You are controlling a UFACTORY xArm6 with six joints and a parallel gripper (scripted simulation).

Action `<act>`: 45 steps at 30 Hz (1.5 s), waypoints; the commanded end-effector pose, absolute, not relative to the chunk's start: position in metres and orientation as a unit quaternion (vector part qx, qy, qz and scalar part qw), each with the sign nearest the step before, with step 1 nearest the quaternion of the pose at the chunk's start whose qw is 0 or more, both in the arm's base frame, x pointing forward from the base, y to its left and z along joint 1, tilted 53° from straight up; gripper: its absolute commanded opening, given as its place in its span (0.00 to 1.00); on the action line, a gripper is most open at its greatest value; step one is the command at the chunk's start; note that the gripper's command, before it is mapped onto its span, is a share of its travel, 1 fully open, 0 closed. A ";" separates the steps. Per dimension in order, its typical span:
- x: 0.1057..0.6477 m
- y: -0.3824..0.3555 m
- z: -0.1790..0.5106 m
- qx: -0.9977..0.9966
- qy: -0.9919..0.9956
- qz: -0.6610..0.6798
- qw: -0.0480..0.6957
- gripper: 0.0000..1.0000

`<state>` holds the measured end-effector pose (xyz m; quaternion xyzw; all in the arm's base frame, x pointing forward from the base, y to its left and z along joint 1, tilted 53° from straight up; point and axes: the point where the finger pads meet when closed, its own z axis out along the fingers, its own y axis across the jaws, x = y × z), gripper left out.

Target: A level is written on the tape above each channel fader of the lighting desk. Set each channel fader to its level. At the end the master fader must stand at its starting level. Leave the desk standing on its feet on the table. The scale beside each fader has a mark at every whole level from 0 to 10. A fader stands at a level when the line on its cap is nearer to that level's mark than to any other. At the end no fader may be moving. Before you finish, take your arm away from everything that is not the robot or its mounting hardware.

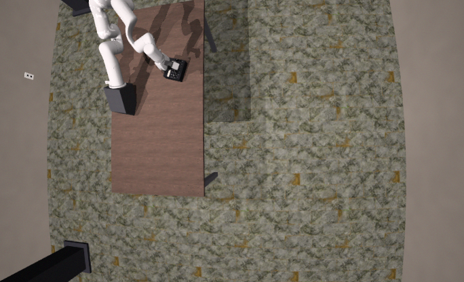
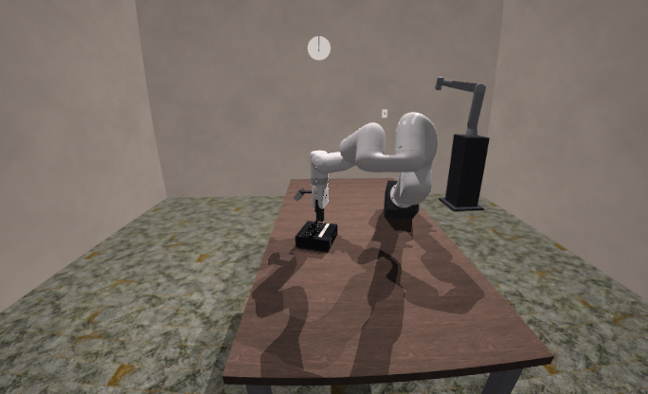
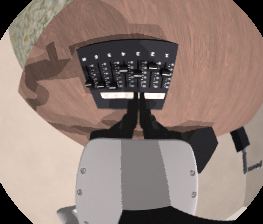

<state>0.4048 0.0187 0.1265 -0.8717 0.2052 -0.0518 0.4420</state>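
The black lighting desk (image 3: 129, 70) stands on the brown table; it also shows in the overhead view (image 1: 175, 69) and in the front view (image 2: 316, 236). It carries a row of several faders with pale caps and a white tape strip (image 3: 130, 96) along its near edge; the written levels are too small to read. My gripper (image 3: 138, 99) is shut with nothing between the fingers. Its tips point down just above the desk's near edge, about the middle of the fader row. In the front view the gripper (image 2: 319, 215) hangs right over the desk.
The desk sits near the table's edge (image 1: 203, 70). The arm's black base (image 1: 120, 99) stands on the table's other side. A second dark arm on a black pedestal (image 2: 465, 170) stands on the floor beyond the table.
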 end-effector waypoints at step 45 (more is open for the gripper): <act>0.411 0.034 0.116 -0.872 0.205 -0.053 0.441 0.00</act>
